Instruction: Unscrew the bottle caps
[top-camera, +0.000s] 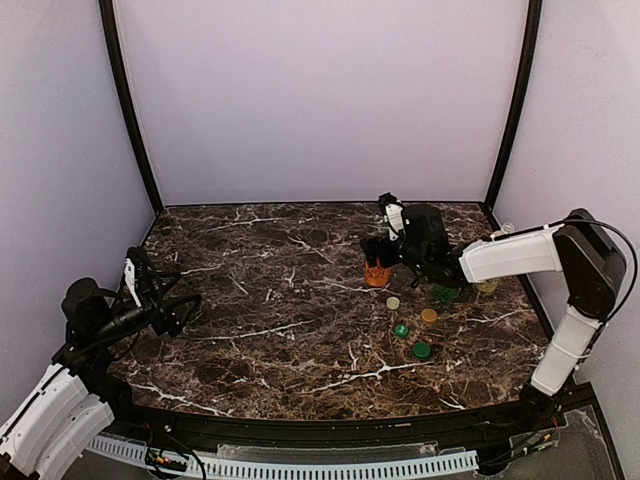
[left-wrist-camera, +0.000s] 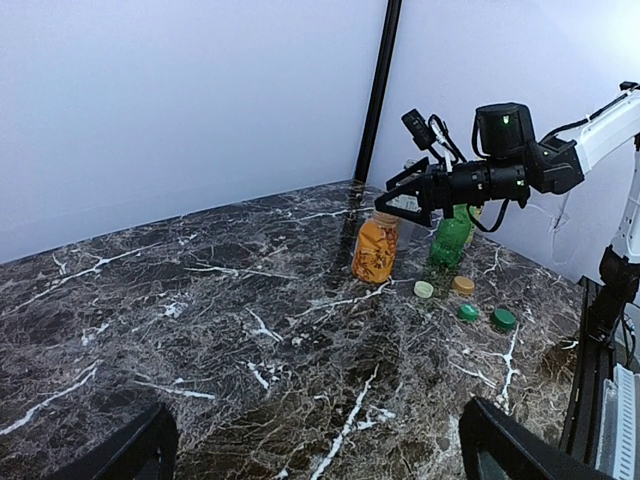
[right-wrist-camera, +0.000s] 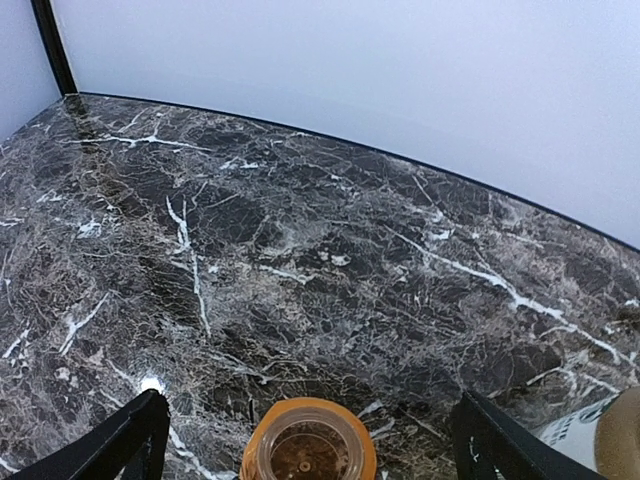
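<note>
The short squat orange bottle (right-wrist-camera: 308, 447) stands upright right of centre on the dark, white-veined marble tabletop (top-camera: 260, 300). Its long axis is vertical, and its round mouth is uncapped and open to the ceiling, with ribbed translucent plastic below. The right gripper (right-wrist-camera: 311, 395) hangs just over it with its black fingers spread wide, one on each side of the neck and touching nothing. At the lower right of the wrist view, part of another bottle (right-wrist-camera: 600, 435) shows, pale with a printed label. To the right of the orange one stands the all-green bottle (left-wrist-camera: 450, 240), its top hidden by the arm. Four loose round caps lie nearby on the marble: a pale one (left-wrist-camera: 424, 289), an orange one (left-wrist-camera: 463, 284) and two green (left-wrist-camera: 468, 312) (left-wrist-camera: 504, 319). Far off at the left edge, the left gripper (left-wrist-camera: 320, 408) is held spread apart, holding nothing
</note>
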